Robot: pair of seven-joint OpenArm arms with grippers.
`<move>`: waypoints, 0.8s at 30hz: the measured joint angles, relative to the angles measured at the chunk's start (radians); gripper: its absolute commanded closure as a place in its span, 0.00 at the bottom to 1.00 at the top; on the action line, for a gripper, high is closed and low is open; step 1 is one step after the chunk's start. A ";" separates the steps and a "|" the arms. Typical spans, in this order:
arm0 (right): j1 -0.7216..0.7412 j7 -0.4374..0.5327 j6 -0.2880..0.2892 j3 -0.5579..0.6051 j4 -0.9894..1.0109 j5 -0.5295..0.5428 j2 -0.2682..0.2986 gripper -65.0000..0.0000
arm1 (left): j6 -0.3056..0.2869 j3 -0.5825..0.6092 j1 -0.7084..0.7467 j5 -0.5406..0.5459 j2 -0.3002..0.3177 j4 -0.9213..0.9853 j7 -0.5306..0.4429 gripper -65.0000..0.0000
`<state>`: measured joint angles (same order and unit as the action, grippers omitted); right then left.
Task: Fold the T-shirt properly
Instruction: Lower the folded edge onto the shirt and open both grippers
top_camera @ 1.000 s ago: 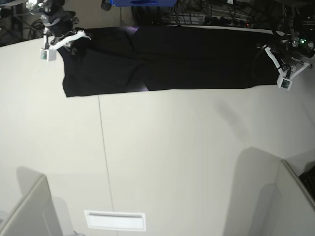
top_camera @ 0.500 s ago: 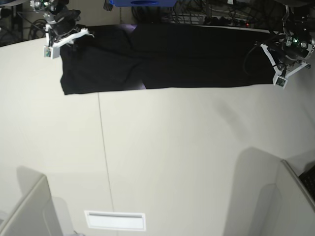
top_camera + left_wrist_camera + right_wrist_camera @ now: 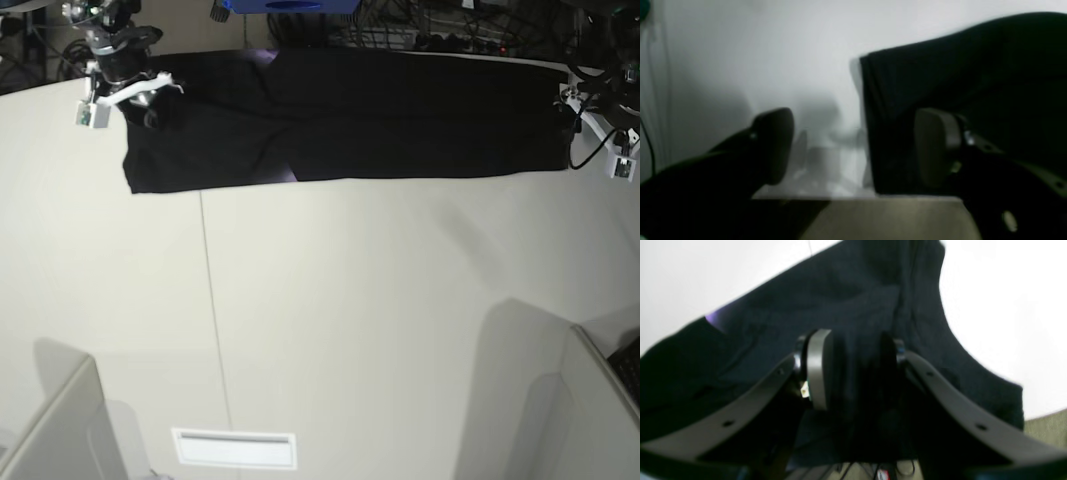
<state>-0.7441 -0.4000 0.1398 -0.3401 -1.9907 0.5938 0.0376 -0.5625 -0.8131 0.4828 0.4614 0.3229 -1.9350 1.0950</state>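
Note:
The black T-shirt (image 3: 380,115) lies as a long folded strip along the table's far edge, with a sliver of purple print (image 3: 290,178) at its near edge. My left gripper (image 3: 572,112) hovers at the strip's right end. In the left wrist view it (image 3: 855,146) stands open, one finger over the shirt's corner (image 3: 940,83) and the other over bare table. My right gripper (image 3: 148,105) is over the strip's left end. In its wrist view its jaws (image 3: 853,370) are parted just above the dark cloth (image 3: 853,293), gripping nothing.
A table seam (image 3: 212,320) runs toward the front, where a white flat slot (image 3: 235,448) sits. Grey panels rise at the front left (image 3: 50,430) and front right (image 3: 590,400). Cables and a blue object (image 3: 290,5) lie behind the far edge.
Both grippers have opened and let go of the shirt's ends. The left arm has drawn outward, to the right in the base view. The shirt stays flat.

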 measured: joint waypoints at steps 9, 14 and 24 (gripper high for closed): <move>0.021 -0.023 0.103 0.091 -0.001 -0.011 0.009 1.00 | -0.014 -0.025 -0.056 0.044 -0.085 0.011 0.008 1.00; 0.085 -0.177 0.095 0.082 0.010 -0.015 0.011 1.00 | 0.043 0.002 -0.069 -0.012 -0.087 0.080 0.003 1.00; 0.218 -0.207 0.055 0.082 0.238 0.008 0.035 1.00 | 0.062 0.148 -0.182 -0.166 -0.079 0.296 -0.018 1.00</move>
<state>-0.5259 -0.6067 0.1944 -0.2577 -1.7523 0.6022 0.0727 -0.5007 -0.6651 0.3012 0.2955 0.2440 -1.6394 1.0775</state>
